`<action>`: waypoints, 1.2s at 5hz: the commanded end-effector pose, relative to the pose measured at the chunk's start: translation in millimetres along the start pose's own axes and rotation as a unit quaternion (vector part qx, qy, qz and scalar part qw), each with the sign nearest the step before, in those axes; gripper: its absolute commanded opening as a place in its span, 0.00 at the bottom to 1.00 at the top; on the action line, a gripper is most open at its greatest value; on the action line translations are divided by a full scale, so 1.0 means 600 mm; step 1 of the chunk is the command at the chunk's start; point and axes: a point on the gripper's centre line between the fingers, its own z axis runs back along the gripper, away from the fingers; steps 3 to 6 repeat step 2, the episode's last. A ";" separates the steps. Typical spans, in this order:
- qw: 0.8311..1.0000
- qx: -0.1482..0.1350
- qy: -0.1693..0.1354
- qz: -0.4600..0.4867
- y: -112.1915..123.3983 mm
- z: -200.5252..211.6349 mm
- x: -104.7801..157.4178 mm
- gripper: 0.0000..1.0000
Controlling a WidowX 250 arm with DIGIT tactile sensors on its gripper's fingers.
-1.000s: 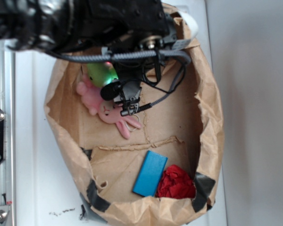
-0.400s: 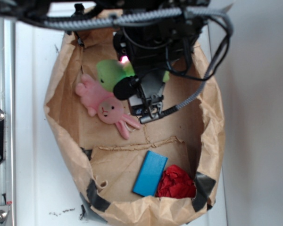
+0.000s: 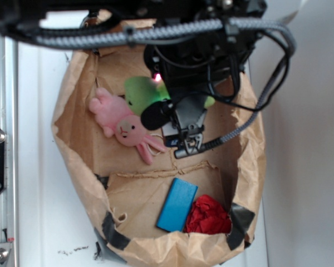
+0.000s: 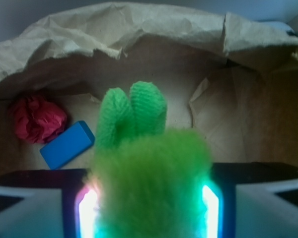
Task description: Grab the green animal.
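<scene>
The small green plush animal [image 4: 146,168], fuzzy yellow-green with two knitted light green ears, is seen clamped between the glowing pads of the black gripper [image 4: 149,208] inside the crumpled brown paper bag [image 3: 72,139]. Compared with a second ago, toy and gripper have been carried rightward, away from the pink plush bunny [image 3: 128,129]. A blue rectangular block [image 3: 177,204] and a red wrinkled cloth lump [image 3: 209,216] are also contained.
</scene>
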 end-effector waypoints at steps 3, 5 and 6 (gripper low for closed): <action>0.997 0.019 -0.071 -0.023 -0.014 0.029 0.027 0.00; 0.997 0.019 -0.071 -0.023 -0.014 0.029 0.027 0.00; 0.997 0.019 -0.071 -0.023 -0.014 0.029 0.027 0.00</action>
